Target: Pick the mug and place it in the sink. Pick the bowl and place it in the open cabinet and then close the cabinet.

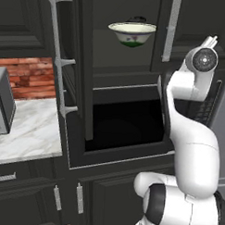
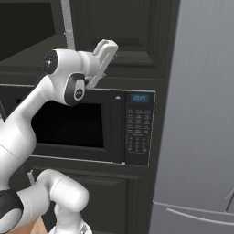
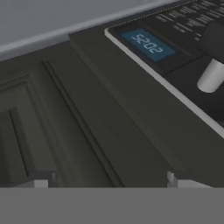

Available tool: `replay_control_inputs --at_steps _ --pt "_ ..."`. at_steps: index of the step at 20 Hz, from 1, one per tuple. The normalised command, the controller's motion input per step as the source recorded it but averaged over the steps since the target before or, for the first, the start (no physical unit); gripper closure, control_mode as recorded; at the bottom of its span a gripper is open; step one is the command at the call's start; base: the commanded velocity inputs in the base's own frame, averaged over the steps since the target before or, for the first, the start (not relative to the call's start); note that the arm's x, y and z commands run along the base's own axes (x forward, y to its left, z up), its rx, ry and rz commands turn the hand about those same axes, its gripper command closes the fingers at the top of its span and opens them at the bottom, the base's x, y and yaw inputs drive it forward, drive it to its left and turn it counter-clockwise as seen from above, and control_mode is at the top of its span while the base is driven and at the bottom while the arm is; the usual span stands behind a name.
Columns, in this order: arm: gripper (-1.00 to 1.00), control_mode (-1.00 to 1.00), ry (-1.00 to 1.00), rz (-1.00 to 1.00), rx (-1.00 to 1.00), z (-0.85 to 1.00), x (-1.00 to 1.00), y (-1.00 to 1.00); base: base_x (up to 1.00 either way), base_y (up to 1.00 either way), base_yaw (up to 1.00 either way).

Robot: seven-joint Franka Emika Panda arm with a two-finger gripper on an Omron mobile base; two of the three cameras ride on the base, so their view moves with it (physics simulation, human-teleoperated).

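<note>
Sitting on a shelf inside the open cabinet (image 1: 84,62), the bowl (image 1: 132,33) rests upright above the microwave's dark door window, left base view. In the right base view, the white arm reaches beside the microwave (image 2: 91,125). Hand view: gripper (image 3: 109,181) fingertips (image 3: 41,180) spread wide, empty, facing dark panelling and a blue clock display (image 3: 148,44).

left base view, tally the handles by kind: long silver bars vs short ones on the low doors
long silver bar handles: 2, one on the open cabinet door and one on the right-hand door
short handles on the low doors: 2, at and
total: 4
</note>
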Motion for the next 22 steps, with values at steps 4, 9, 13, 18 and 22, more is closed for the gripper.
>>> replay_control_inputs --at_steps 4,9,13,18,22 --pt "-1.00 -1.00 0.00 0.04 0.00 -0.01 -0.41 -0.01 0.00 0.00 0.00" --pt "-1.00 -1.00 0.00 0.02 0.01 0.00 -0.47 0.00 0.00 0.00 0.00" --pt "-1.00 -1.00 0.00 0.03 0.01 0.03 -0.62 0.00 0.00 0.00 0.00" --pt "-1.00 -1.00 0.01 0.06 0.00 0.07 -0.61 0.00 0.00 0.00 0.00" --pt "-1.00 -1.00 0.10 0.08 0.00 0.13 -0.58 0.09 0.00 0.00 0.00"
